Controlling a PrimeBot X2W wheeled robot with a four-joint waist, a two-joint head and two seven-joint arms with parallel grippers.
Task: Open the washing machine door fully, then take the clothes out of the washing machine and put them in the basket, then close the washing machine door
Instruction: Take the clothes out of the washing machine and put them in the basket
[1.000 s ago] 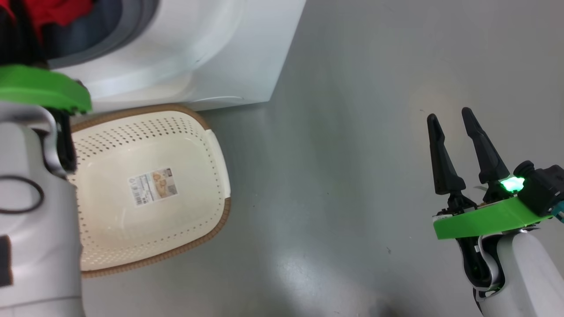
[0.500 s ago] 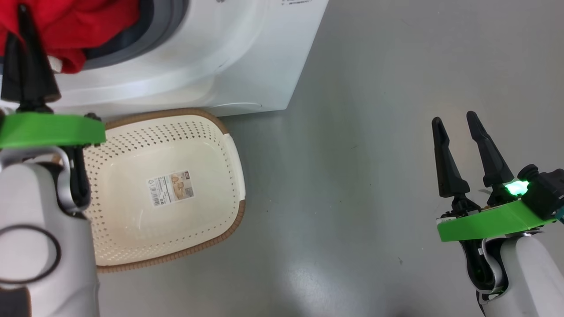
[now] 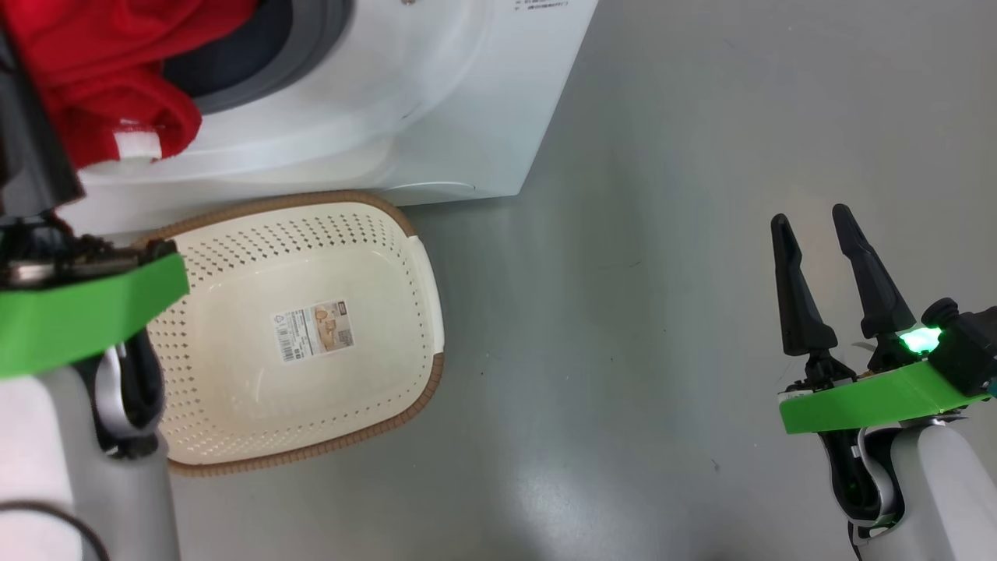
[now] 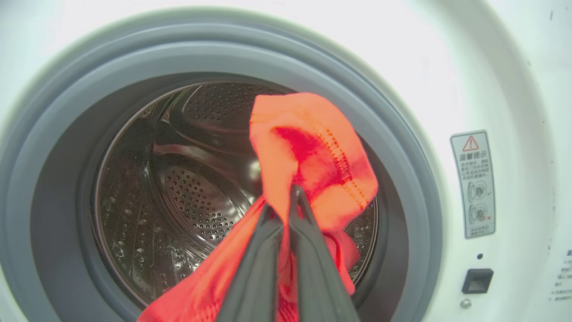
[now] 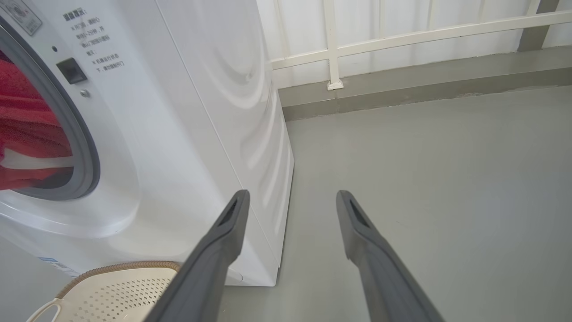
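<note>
Grey floor [image 3: 639, 327]; basket [image 3: 273, 201] below left gripper [image 4: 281, 199], fingers pinching clothes [image 4: 308, 143] at washing machine [image 3: 436, 93] mouth; right gripper [image 3: 810, 218] spread, farther off.

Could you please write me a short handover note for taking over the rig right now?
Left gripper: jaws shut on the clothes, held in front of the drum of the washing machine.
Right gripper: jaws open, holding nothing, above the floor.
Basket: on the floor in front of the washer, nothing in it.
Done: drum opening uncovered, red bundle gripped, part of it hanging over the opening's lower edge.
Left: carry the clothes over the basket, release, check the drum, close the door.
</note>
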